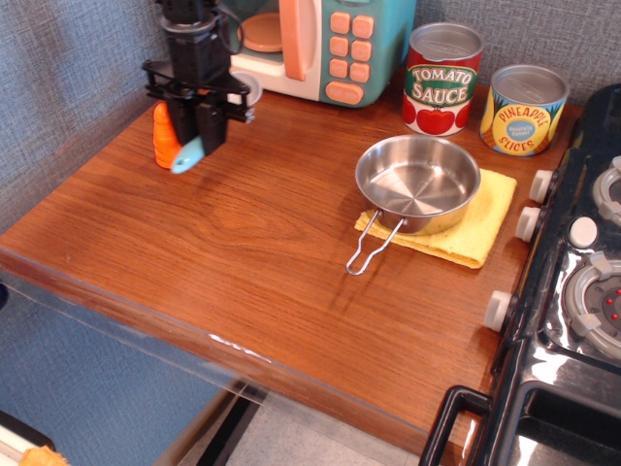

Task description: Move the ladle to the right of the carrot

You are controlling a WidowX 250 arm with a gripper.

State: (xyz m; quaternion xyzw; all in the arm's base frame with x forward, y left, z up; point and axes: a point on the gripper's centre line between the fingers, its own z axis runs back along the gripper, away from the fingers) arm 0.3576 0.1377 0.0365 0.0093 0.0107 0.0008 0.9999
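Note:
My black gripper point(198, 134) is shut on the ladle, held above the table at the back left. The ladle's light blue handle end point(187, 154) sticks out below the fingers and its pale round bowl point(249, 89) shows behind them. The orange ridged carrot point(164, 137) stands upright just left of the gripper, partly hidden by it. The ladle's handle tip hangs right beside the carrot's base.
A toy microwave point(320, 44) stands at the back. A steel pan with wire handle point(416, 182) sits on a yellow cloth point(490, 214). Tomato sauce can point(441, 80) and pineapple can point(523, 110) stand behind it. A toy stove point(582, 282) fills the right edge.

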